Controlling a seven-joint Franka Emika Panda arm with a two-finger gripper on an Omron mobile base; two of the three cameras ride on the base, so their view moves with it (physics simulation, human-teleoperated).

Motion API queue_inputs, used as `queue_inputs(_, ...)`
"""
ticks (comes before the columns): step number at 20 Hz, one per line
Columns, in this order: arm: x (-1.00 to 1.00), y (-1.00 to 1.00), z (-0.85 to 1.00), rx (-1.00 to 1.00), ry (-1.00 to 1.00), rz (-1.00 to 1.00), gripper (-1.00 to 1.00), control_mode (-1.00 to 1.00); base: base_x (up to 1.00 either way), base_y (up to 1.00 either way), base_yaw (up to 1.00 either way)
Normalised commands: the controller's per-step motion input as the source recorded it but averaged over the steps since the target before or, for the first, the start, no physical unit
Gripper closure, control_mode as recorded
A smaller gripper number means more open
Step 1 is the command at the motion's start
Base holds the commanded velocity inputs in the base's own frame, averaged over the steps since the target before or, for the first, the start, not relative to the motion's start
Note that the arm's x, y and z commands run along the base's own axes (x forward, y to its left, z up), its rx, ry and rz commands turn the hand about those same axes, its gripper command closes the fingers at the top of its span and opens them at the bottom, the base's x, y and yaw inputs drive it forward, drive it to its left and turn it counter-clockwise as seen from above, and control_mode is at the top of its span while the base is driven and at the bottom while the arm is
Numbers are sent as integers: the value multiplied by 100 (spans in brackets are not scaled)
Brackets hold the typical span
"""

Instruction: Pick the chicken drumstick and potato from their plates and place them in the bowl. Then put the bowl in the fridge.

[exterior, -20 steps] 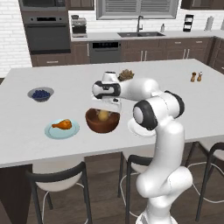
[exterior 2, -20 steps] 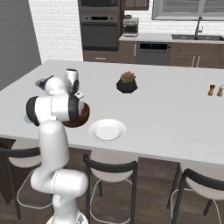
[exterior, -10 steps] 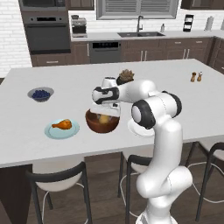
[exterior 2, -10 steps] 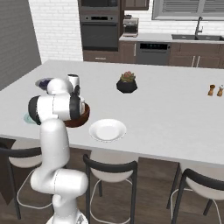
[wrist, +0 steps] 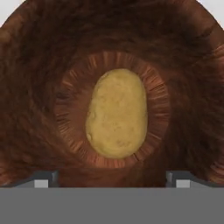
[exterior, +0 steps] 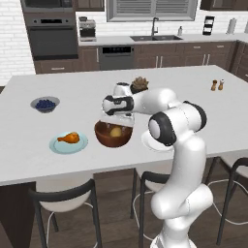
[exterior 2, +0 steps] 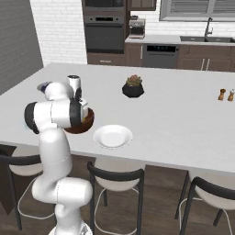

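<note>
Now | potato (wrist: 116,113) in bowl (wrist: 39,87); directly below open end effector (wrist: 112,178)

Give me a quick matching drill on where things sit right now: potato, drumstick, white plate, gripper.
1 potato
2 drumstick
3 white plate
4 gripper

A on the blue-green plate
B bare
C open above the bowl
D on the bowl's floor

Pairs: 1-D, 2-A, 3-B, 4-C
</note>
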Motion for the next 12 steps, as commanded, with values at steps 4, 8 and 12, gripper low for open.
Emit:
queue_inputs(4,-65,-2,71,-4,-1,2,-100,-100,0,0,0)
queue_inputs(8,-77,-47,59,0,-2,8,-100,-100,0,0,0)
queue_inputs(12,-98,-74,23,0,-8,20,-100,-100,0,0,0)
